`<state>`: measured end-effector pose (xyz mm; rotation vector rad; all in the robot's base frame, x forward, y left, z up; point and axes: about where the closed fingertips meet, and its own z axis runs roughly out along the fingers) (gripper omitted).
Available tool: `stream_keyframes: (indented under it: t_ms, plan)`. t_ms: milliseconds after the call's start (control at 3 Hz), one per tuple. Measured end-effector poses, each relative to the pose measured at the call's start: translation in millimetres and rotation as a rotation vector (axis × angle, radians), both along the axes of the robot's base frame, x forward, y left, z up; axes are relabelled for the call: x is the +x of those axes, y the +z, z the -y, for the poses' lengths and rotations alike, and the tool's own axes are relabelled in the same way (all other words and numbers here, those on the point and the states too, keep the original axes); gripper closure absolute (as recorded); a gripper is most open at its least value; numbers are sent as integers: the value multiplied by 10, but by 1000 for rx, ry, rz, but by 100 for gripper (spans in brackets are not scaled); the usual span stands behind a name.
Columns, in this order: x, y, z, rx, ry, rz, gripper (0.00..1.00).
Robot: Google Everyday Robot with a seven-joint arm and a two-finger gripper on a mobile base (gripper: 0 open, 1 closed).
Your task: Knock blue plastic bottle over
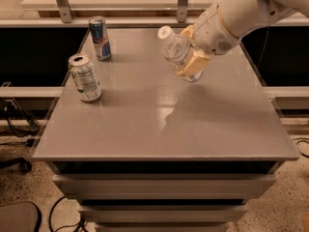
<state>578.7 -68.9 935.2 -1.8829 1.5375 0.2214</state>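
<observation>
The blue plastic bottle (pixel 175 47) is in the far right part of the tabletop (pixel 164 129). It does not stand upright: it leans strongly, with its white cap pointing up and to the left side of the picture, and its lower end is near the surface. The pincer (pixel 192 64) is pressed against the lower part of the bottle, on the right side of it, at the end of the white arm (pixel 241 13) that comes in from the upper right. The pincer is closed on the bottle. The bottom of the bottle is off the tabletop.

The step in hand seems to be the tipping itself, and it looks about half done. To do it well, the pincer should probably go on turning the held bottle in the same leftward direction, slow and steady, until the bottle lies on its side. Then the pincer has to let go. The bottle is round and light, so it may roll after it falls. The blue-silver can (pixel 100 37) and the white-green can (pixel 85 77) stand well apart to the left, and the bottle should stop before it reaches them.
</observation>
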Motion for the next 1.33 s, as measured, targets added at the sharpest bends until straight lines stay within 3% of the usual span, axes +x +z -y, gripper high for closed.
stream_keyframes:
  t_ms: [333, 667, 1000, 1333]
  plan:
    - [-181, 5, -157, -142, 129, 118, 100]
    - [-350, -46, -371, -244, 253, 200, 100]
    - [-479, -164, -630, -353, 342, 242, 100]
    - [-529, -309, -833, -480, 381, 227, 100]
